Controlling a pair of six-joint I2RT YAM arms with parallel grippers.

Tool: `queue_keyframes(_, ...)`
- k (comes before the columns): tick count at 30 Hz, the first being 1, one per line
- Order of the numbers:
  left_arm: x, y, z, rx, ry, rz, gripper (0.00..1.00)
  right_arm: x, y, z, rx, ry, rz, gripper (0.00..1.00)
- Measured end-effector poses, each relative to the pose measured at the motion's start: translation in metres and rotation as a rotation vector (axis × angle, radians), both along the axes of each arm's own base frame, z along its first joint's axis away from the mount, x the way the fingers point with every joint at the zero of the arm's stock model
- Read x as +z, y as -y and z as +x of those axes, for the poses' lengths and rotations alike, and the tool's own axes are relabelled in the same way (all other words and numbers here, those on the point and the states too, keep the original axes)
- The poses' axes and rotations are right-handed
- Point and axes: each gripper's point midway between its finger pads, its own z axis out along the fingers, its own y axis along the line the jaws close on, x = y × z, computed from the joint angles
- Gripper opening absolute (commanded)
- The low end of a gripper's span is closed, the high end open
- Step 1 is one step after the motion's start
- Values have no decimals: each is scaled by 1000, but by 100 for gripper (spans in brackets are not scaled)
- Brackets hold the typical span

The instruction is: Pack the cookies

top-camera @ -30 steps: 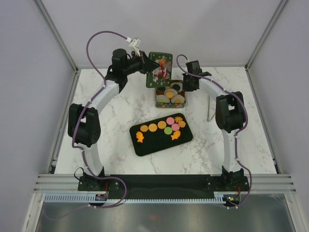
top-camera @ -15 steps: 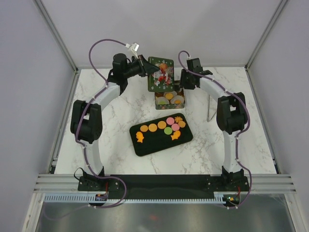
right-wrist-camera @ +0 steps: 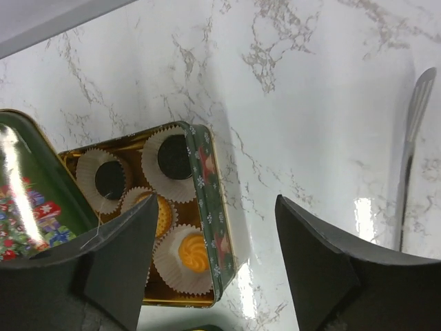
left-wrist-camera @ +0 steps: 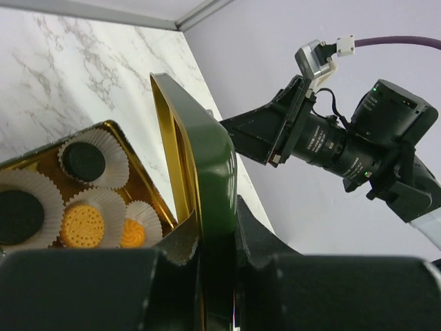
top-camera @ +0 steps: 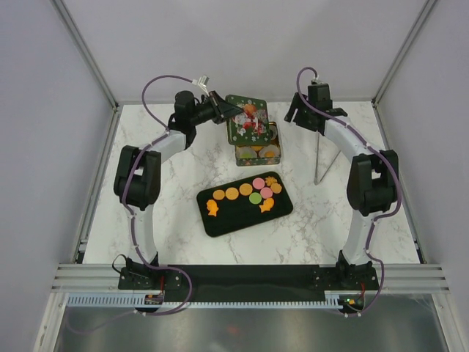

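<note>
Cookies (top-camera: 245, 195): orange, pink and green pieces, some fish-shaped, lying on a black tray (top-camera: 222, 224) at the centre of the table (top-camera: 172, 183); more, dark and orange, sit in paper cups (right-wrist-camera: 180, 267) inside the tin (right-wrist-camera: 211, 207).
Tin: open, just beyond the tray at 12 o'clock.
Lid (top-camera: 247, 122): tilted up over the tin's 11 o'clock side.
Left gripper (left-wrist-camera: 217, 238): clamped on the lid's rim.
Right gripper (right-wrist-camera: 216, 201): fingers wide apart, holding nothing, at 2 o'clock from the tin.
Metal tool (top-camera: 318, 163): flat on the table, at 3 o'clock from the tin.

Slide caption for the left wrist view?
Left gripper clamps the green lid, held on edge by the open tin of cookies.
</note>
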Motion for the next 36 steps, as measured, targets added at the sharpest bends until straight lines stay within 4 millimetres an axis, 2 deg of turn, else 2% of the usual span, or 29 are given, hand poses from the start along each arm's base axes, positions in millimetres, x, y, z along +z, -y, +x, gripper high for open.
queue_keyframes(2,-15,3,-1,-5,-52,-6,3,-11,-7,-2,19,3,31,91)
queue_keyframes(7,-26,14,-1,-20,-87,-32,4,-34,-29,-14,91,-9,133,96)
queue_keyframes(14,-48,22,1,-31,-149,-64,5,-28,-54,-9,163,67,295,98)
queue_keyframes(19,-63,30,4,-40,-195,-80,6,-40,-68,-6,192,68,382,98)
queue_keyframes(25,-76,37,8,-44,-235,-107,7,-51,-73,-2,198,67,441,98)
queue_keyframes(36,-84,39,13,-46,-272,-144,12,-59,-75,1,203,68,470,97)
